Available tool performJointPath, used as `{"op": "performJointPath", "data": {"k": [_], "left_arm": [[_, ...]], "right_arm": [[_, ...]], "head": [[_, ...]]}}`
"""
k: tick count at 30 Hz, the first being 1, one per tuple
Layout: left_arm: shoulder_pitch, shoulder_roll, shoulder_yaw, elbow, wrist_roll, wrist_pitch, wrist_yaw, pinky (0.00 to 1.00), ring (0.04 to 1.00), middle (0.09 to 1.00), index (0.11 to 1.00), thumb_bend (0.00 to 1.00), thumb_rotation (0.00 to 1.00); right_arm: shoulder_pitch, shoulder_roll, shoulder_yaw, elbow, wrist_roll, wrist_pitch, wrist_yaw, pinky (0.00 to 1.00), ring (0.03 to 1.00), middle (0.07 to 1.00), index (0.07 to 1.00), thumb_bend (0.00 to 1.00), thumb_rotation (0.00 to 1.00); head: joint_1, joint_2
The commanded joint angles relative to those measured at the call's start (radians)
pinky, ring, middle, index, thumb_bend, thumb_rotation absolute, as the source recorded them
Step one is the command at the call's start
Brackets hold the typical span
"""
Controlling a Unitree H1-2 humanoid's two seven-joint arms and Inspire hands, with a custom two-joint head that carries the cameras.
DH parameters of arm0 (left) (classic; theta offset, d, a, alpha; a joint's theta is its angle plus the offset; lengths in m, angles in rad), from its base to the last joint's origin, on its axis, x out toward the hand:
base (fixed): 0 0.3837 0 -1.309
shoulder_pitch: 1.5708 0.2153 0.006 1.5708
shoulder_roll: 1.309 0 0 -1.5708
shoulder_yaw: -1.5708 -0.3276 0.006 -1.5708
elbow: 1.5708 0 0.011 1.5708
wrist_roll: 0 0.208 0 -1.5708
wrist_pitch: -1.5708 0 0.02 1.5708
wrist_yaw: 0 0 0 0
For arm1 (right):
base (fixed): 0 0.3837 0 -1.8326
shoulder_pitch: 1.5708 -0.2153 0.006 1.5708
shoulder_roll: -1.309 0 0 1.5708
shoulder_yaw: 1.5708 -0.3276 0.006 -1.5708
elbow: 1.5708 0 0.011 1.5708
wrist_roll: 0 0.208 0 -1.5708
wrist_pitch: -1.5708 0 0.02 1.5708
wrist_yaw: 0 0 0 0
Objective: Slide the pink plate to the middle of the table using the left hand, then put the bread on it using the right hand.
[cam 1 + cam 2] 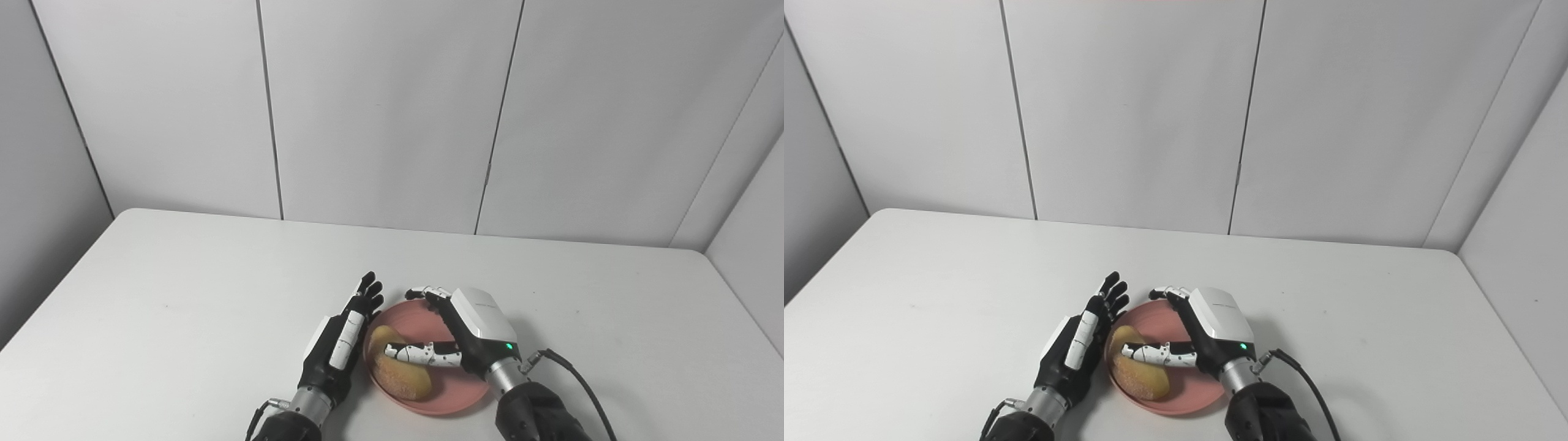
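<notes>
nearest the camera, the bread (401,370) is seen lying on the left part of the pink plate (456,397), close to the near edge of the white table (184,306). the right hand (468,334) is held over the plate with its fingers curled and close together; its thumb (422,353) is laid across the top of the loaf, while the other fingers arch above the plate's far rim. whether the loaf is actually pinched cannot be told, but nothing is seen to be clamped. the left hand (343,340) is stood on edge just beside the plate's left rim, fingers straight and together, empty; contact with the rim cannot be confirmed. beyond the hands, bare tabletop and grey wall panels (392,110) are seen.

the placement is judged to be essentially made. the remaining risk is judged to lie in the withdrawal: if the thumb is dragged sideways, the loaf could be rolled toward the left rim and off the plate. the plate could also be nudged by the left hand if that hand is swung inward.
</notes>
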Motion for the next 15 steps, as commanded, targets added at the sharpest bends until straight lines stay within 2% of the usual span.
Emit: {"op": "performJointPath", "data": {"k": [1, 3, 8, 9, 12, 15], "left_arm": [[0.037, 0.003, 0.001, 0.036, 0.013, 0.020, 0.007, 0.99, 1.000, 1.000, 1.000, 0.99, 0.90], [0.036, 0.003, 0.004, 0.039, 0.012, 0.009, 0.008, 1.00, 0.996, 1.000, 1.000, 0.98, 0.90], [0.035, -0.001, 0.021, 0.038, 0.012, -0.021, 0.022, 1.00, 0.982, 1.000, 1.000, 0.96, 0.88], [0.034, -0.001, 0.024, 0.040, 0.015, -0.030, 0.025, 1.00, 0.986, 0.996, 1.000, 0.94, 0.88], [0.032, 0.003, 0.029, 0.048, 0.037, -0.077, 0.039, 0.99, 0.989, 0.994, 1.000, 0.92, 0.88], [0.032, 0.006, 0.031, 0.055, 0.071, -0.122, 0.065, 0.97, 0.990, 0.990, 1.000, 0.92, 0.87]], "right_arm": [[-0.018, 0.006, -0.023, -0.035, 0.015, -0.080, -0.071, 0.60, 0.744, 0.801, 0.750, 1.00, 0.80], [-0.012, 0.009, -0.033, -0.034, 0.025, -0.102, -0.097, 0.62, 0.750, 0.795, 0.752, 1.00, 0.83], [0.017, 0.039, -0.099, -0.022, 0.118, -0.194, -0.178, 0.60, 0.723, 0.779, 0.752, 1.00, 0.90], [0.023, 0.044, -0.110, -0.019, 0.132, -0.208, -0.189, 0.60, 0.733, 0.793, 0.764, 0.99, 0.95], [0.041, 0.063, -0.153, -0.001, 0.202, -0.269, -0.220, 0.63, 0.748, 0.805, 0.777, 0.96, 0.99], [0.055, 0.080, -0.193, 0.024, 0.288, -0.328, -0.229, 0.72, 0.799, 0.833, 0.795, 0.90, 1.00]], "head": [[-0.002, 0.001], [-0.003, 0.001], [-0.004, 0.002], [-0.004, 0.002], [-0.007, 0.002], [-0.008, 0.002]]}}
